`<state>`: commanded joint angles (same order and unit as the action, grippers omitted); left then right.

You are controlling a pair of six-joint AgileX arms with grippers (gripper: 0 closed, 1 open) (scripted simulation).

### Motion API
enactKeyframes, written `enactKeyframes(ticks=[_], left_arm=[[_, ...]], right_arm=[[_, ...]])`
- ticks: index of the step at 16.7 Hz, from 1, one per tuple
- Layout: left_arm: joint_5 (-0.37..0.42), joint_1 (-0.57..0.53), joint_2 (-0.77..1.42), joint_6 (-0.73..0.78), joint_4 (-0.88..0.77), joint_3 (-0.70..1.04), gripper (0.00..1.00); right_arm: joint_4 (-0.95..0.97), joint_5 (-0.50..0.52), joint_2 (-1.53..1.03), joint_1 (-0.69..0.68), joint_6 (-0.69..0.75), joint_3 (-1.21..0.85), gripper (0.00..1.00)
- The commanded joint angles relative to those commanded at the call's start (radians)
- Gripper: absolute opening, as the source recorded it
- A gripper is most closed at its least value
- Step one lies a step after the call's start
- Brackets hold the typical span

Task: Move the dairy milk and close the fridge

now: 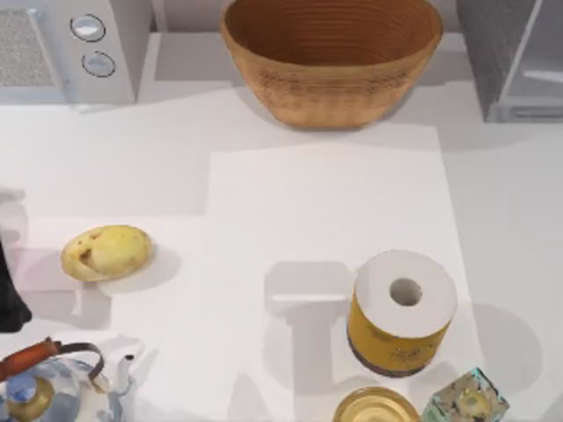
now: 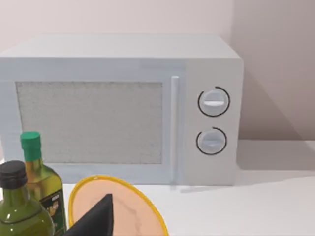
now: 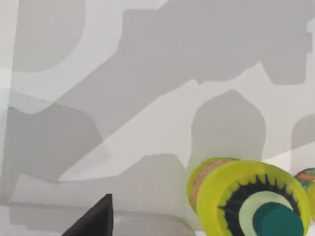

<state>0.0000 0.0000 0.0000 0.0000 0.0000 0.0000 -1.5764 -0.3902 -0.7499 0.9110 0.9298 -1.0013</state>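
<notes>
Fridge [image 1: 519, 61] sits at 1 o'clock, door apparently ajar; closing remains. Milk unseen, so moving it looks undone. Tool states: cannot tell.

Of our own body we see little: a matte black, pointed fingertip [image 2: 96, 219] rises from the lower edge of the left wrist view, and a matching black wedge-shaped fingertip [image 3: 96, 219] from the lower edge of the right wrist view. At the top view's left edge sits a plain black arm part [image 1: 9, 294].

Fridge [image 1: 515, 57] at back right, wicker basket [image 1: 331, 57] beside it.
</notes>
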Motion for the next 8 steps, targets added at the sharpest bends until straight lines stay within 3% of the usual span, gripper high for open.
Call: enactKeyframes(ticks=[8], left_arm=[[0.0,0.0,0.0,0.0,0.0,0.0,1.0]], right_arm=[[0.044,-0.268,-0.552,0.483,0.539,-0.163,1.0]])
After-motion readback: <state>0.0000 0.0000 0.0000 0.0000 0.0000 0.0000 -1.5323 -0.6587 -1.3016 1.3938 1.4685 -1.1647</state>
